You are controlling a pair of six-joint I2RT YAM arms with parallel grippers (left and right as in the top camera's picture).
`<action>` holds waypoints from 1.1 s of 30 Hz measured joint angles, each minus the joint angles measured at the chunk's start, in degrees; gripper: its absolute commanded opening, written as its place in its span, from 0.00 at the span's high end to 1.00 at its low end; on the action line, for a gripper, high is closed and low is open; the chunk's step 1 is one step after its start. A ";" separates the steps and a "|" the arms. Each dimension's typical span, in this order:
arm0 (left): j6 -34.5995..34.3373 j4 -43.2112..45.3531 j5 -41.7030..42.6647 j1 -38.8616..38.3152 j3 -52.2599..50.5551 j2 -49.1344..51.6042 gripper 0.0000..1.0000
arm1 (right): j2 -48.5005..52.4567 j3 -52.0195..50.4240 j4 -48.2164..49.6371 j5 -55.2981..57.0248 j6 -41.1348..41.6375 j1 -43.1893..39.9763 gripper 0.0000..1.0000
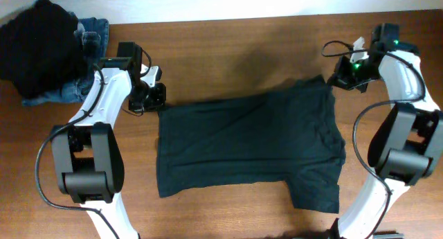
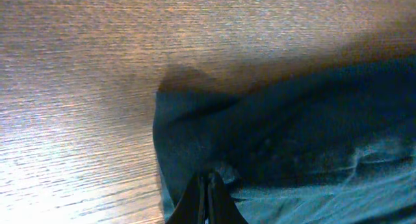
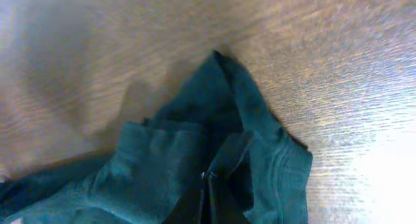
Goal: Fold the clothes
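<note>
The clothes are one very dark green T-shirt, lying spread out in the middle of the wooden table. My left gripper sits at its back left corner. In the left wrist view its jaws are shut, with a small bunch of the cloth pinched at the tips. My right gripper is at the shirt's back right corner. The right wrist view shows those jaws shut on a raised fold of the cloth beside a ribbed hem.
A heap of black cloth lies at the back left corner on blue jeans, just behind my left arm. Bare table shows behind the shirt. Both arm bases stand at the front corners.
</note>
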 measured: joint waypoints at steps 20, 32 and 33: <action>-0.04 -0.02 -0.94 0.00 0.00 -0.04 0.99 | -2.78 0.00 -9.88 5.49 -0.24 0.00 0.96; -0.26 -1.75 -1.05 0.00 0.00 -0.09 0.99 | -2.78 0.00 -11.10 6.45 -0.22 0.00 0.96; -0.26 -1.75 -1.05 0.00 0.00 -0.09 0.98 | -2.78 0.00 -11.23 6.47 -0.22 0.00 0.96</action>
